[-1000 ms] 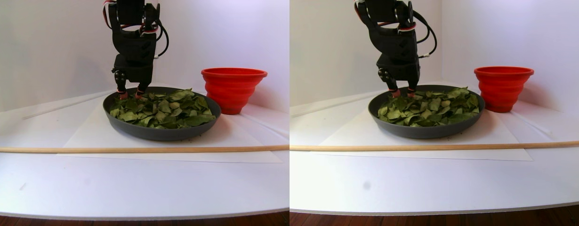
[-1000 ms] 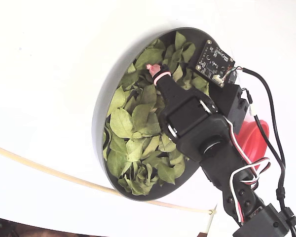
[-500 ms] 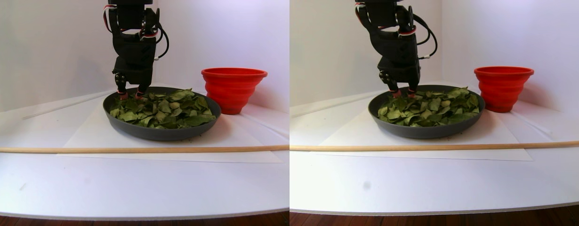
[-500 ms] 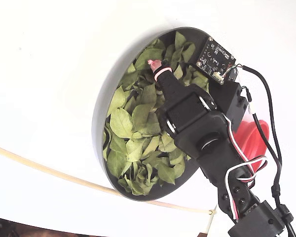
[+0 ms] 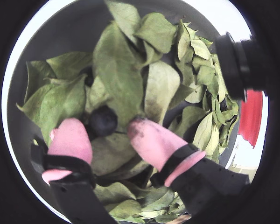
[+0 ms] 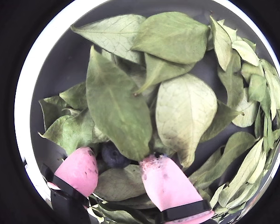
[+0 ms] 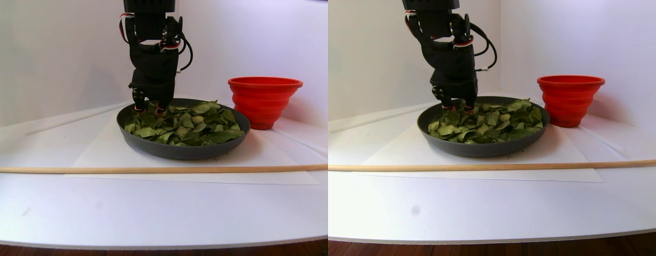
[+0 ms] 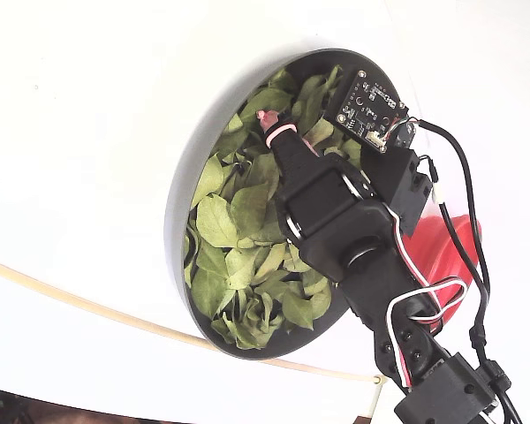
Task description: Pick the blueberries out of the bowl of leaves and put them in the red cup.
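A dark blueberry [image 5: 102,122] lies among the leaves [image 5: 116,74] near the wall of the grey bowl [image 5: 70,32]. My gripper [image 5: 105,133] is open, with its pink fingertips [image 5: 70,140] on either side of the berry; the berry touches the left one. In another wrist view the blueberry [image 6: 113,156] is half under a leaf, between the pink fingertips [image 6: 161,179]. In the stereo pair view the gripper [image 7: 146,109] points down into the back left of the bowl [image 7: 184,152]. The red cup [image 7: 264,101] stands upright to the right of the bowl.
A thin wooden stick [image 7: 146,169] lies across the table in front of the bowl. A white sheet [image 7: 93,154] is under the bowl. White walls close the back. In the fixed view the arm covers part of the red cup [image 8: 442,247] and of the bowl [image 8: 172,221].
The arm has barely moved, and the fingertips are about where they were. Bowl and cup have not moved, but some leaves near the gripper have shifted.
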You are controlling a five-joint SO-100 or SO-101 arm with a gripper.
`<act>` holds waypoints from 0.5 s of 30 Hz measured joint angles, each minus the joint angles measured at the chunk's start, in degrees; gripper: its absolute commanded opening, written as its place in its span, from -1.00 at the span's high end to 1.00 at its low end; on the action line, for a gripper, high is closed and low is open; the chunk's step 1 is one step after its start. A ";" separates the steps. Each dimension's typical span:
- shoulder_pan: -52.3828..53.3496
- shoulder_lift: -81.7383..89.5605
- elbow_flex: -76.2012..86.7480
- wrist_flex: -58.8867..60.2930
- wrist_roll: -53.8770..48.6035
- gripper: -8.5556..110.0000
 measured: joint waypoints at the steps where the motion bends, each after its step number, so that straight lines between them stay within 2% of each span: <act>1: 0.18 -0.18 -0.18 0.00 0.00 0.56; 15: 0.35 -1.05 -0.79 -0.88 -0.70 0.63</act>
